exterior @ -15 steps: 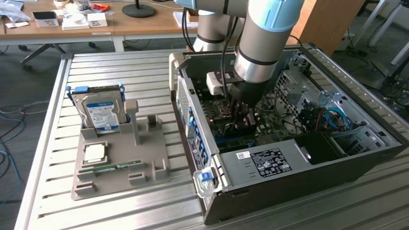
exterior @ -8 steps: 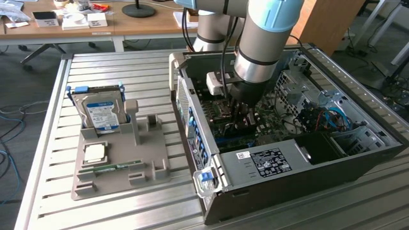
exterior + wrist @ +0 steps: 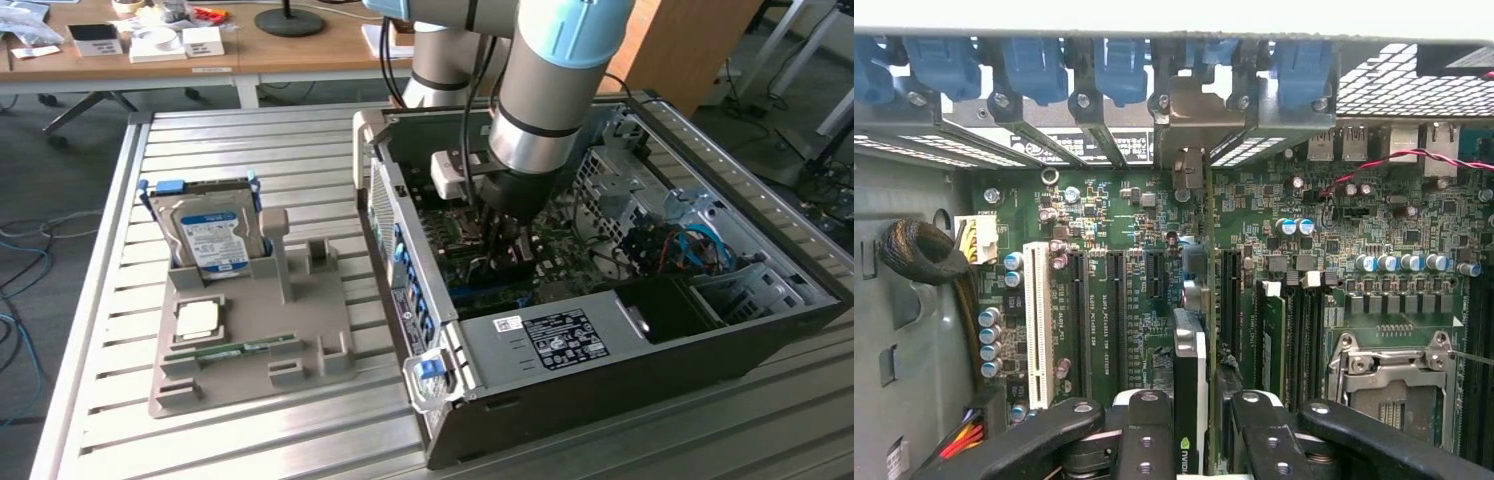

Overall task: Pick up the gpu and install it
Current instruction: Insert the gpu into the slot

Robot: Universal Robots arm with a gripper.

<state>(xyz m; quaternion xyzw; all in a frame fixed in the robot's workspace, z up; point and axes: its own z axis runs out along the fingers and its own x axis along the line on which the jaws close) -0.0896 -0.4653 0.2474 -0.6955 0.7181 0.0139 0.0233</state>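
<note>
The gpu (image 3: 1191, 350) appears edge-on in the wrist view, a thin dark card with a green logo on its near end. It stands upright over the green motherboard (image 3: 1114, 290) and runs toward the rear slot openings, its silver bracket (image 3: 1189, 165) close to them. My gripper (image 3: 1194, 425) is shut on it, with a black finger (image 3: 1144, 435) on each side of the card. In the exterior view the gripper (image 3: 511, 240) reaches down into the open computer case (image 3: 641, 340), with the gpu (image 3: 501, 268) dark beneath it. Whether the card sits in a slot I cannot tell.
A grey holder (image 3: 240, 345) on the slatted table at the exterior view's left carries a silver hard drive (image 3: 211, 238), a square chip (image 3: 198, 320) and a green RAM stick (image 3: 247, 348). Blue slot latches (image 3: 1114, 65), a white slot (image 3: 1035, 310), installed RAM (image 3: 1274, 340) and cable bundles (image 3: 924, 250) surround the card.
</note>
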